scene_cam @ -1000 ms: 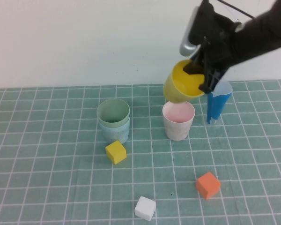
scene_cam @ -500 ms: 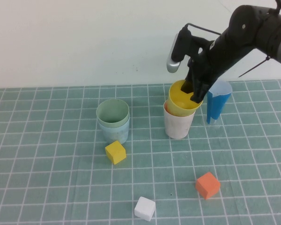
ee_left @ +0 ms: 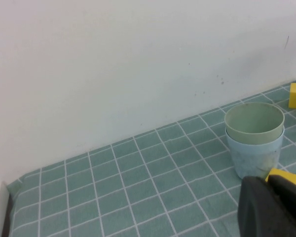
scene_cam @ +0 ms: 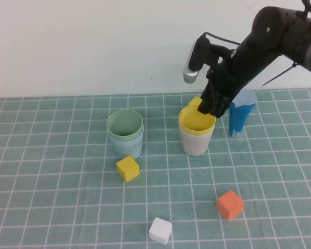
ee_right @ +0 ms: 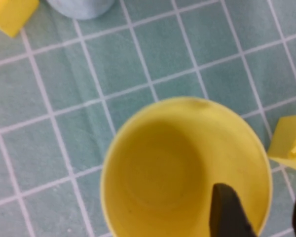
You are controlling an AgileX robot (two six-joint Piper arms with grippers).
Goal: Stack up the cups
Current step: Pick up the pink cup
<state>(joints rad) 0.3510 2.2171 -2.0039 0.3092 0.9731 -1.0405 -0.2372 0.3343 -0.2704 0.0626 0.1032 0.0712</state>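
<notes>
The yellow cup (scene_cam: 196,120) sits level inside the pale pink cup (scene_cam: 196,142) at mid table. My right gripper (scene_cam: 207,108) is at the yellow cup's far rim, open. One finger hangs inside the cup (ee_right: 172,168), the other is outside, and neither presses the wall. The pale green cup (scene_cam: 125,123) sits nested in the light blue cup (scene_cam: 127,148) to the left; both also show in the left wrist view (ee_left: 254,121). My left gripper (ee_left: 266,181) is parked at the table's left edge, shut and empty.
A yellow cube (scene_cam: 128,168) lies in front of the green and blue stack. A second yellow cube (scene_cam: 195,101) lies just behind the yellow cup. An orange cube (scene_cam: 229,204) and a white cube (scene_cam: 160,230) lie near the front. A narrow dark blue cone cup (scene_cam: 242,114) stands right of the pink cup.
The yellow cup came down from the air, tilted into the pink cup, and now sits level in it. My right gripper's fingers have loosened from its rim.
</notes>
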